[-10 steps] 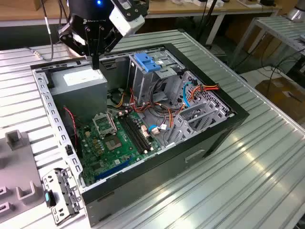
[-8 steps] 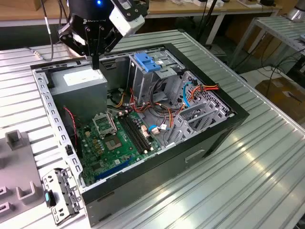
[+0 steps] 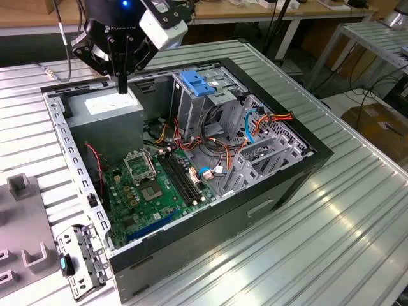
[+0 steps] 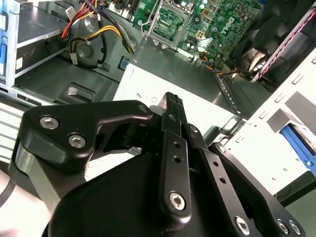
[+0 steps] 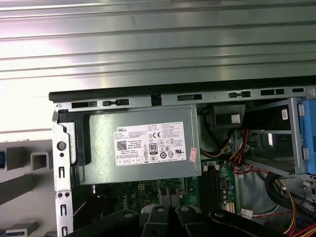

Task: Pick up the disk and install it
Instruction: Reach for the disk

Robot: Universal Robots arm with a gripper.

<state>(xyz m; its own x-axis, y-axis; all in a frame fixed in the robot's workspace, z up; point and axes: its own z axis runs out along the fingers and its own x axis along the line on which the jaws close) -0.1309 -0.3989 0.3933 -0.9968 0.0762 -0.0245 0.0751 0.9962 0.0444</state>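
Pick step not begun. Gripper [image 3: 121, 86] hangs above the power supply [image 3: 105, 108], fingers [image 4: 171, 113] closed, empty. Disk [image 4: 296, 141], probably the blue-railed part beyond the case wall [image 3: 60, 137], lies apart; grasping requires opened fingers.

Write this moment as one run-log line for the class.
gripper: jaws shut, holding nothing | position: over large grey metal power-supply box inside open black computer case | contact: cannot tell

Black gripper head, upper left of exterior view.
Gripper [image 3: 122, 87] matte black; angular link bars [image 4: 174, 158] with silver screw heads [image 4: 177, 199] in second wrist view; white block [image 3: 163, 24] and blue light [image 3: 125, 4] on wrist.
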